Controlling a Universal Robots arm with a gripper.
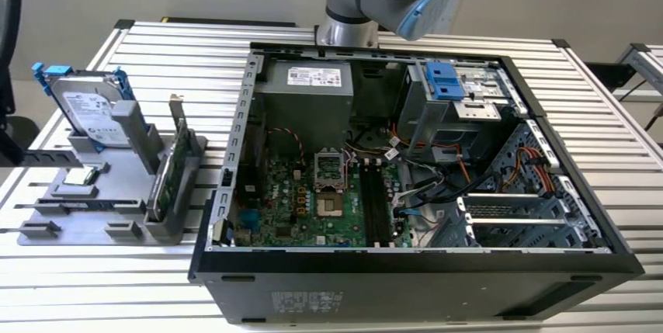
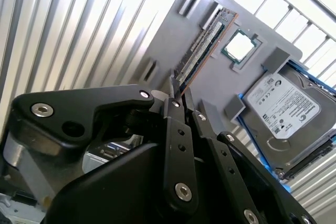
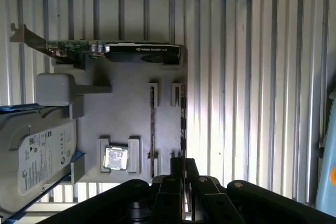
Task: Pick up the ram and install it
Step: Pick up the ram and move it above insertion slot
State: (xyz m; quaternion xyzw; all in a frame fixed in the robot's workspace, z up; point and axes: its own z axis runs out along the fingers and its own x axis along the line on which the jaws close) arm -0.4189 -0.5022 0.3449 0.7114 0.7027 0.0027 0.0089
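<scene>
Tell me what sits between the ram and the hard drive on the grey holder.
A square processor chip in its own recess lies between the ram and the hard drive, as the second wrist view shows.

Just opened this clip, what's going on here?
A robot arm has lifted the ram out of its slot on the gray parts tray beside the open computer case. In the second wrist view the gripper hangs above the tray, in line with one end of the stick, fingers closed on it. The ram is already picked up. A hard drive and a processor chip share the tray.
</scene>
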